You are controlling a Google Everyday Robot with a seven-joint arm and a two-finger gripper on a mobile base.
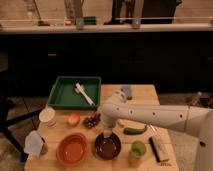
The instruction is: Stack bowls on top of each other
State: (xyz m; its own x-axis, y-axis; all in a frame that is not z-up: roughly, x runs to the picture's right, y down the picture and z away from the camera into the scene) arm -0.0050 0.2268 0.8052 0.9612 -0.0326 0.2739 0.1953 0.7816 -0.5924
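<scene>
A light wooden worktop [142,97] carries everything. The long white robot arm [155,116] comes in from the right edge and bends down near the middle of the worktop. A green rectangular plastic tray [64,96] takes up the back-left corner, with a white utensil [84,94] lying slantwise in it.

The bright orange round shallow bowl [72,149] sits at the front edge, left of centre. The dark maroon round bowl with a glossy inside [108,147] sits just beside it on the right, also at the front edge; the two are side by side, not stacked. The gripper [107,134] hangs at the maroon bowl's rear rim, and I cannot tell whether the claw is open or closed.

Toward the front-left corner lies a crumpled pale wrapper [34,143], with a white lidded cup [47,116] behind it near the left edge. A dark flat rectangular object [159,149] lies near the front-right corner, a small green cup [138,148] beside it. Mid-worktop are a bunch of dark grapes [91,120], a reddish-yellow round fruit [73,119] and a long green vegetable [134,130].
</scene>
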